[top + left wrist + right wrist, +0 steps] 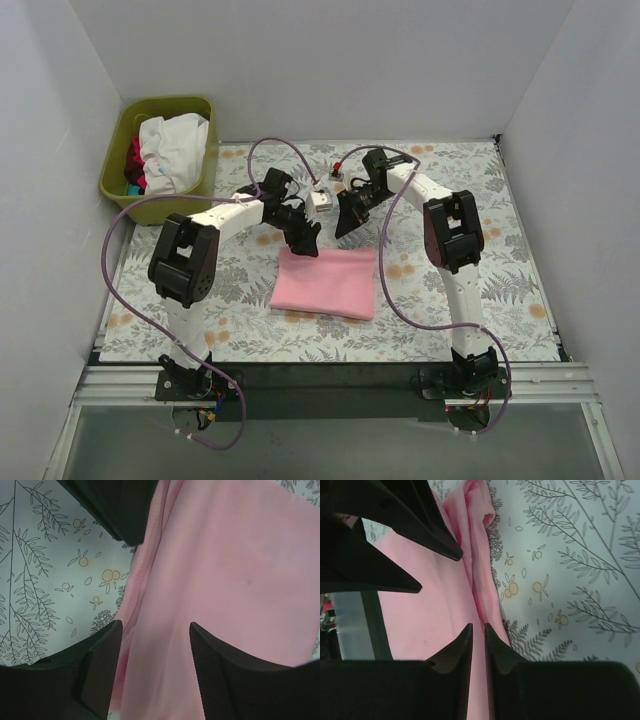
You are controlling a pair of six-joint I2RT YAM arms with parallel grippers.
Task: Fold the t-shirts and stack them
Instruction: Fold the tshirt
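A light pink t-shirt lies folded into a rectangle in the middle of the floral mat. My left gripper hovers over its far left corner, open, with only pink cloth below the wide gap. My right gripper hangs over the far right edge. Its jaws stand a narrow slit apart above the shirt's folded edge, with nothing pinched between them. More t-shirts, a white one over red and teal cloth, are heaped in the bin.
The olive-green bin stands at the far left corner, beside the left wall. White walls close in the mat on three sides. Purple cables loop above both arms. Each gripper's dark fingers show in the other's wrist view.
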